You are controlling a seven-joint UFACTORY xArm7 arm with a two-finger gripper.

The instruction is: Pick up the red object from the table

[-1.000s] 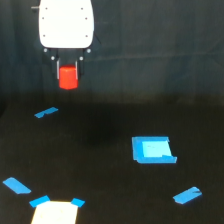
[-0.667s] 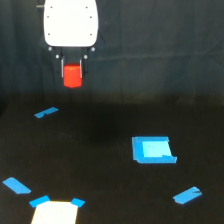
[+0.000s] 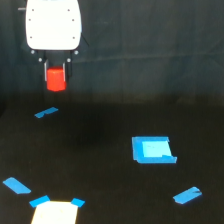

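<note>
Red object first: it hangs well above the table, caught between the two dark fingers of our gripper in the upper part of the exterior view's left, and touches no surface. Going from large to small, we have the wide dark table with its blue marks, then the white body of our arm directly over the load, then the gripper below it, then the small red block itself. The relation that matters now is vertical: the block sits straight under the white body, its long axis looks roughly upright, and clear dark space separates it from the table. The nearest thing below it is a thin blue tape strip, apart from it. The blue square patch lies well off to the side, and the pale rectangle lies nearly straight below the block, low in view. Our gripper is closed on the block, fingers pressing its two sides. We judge the pick essentially made; what remains is holding it steady.
</note>
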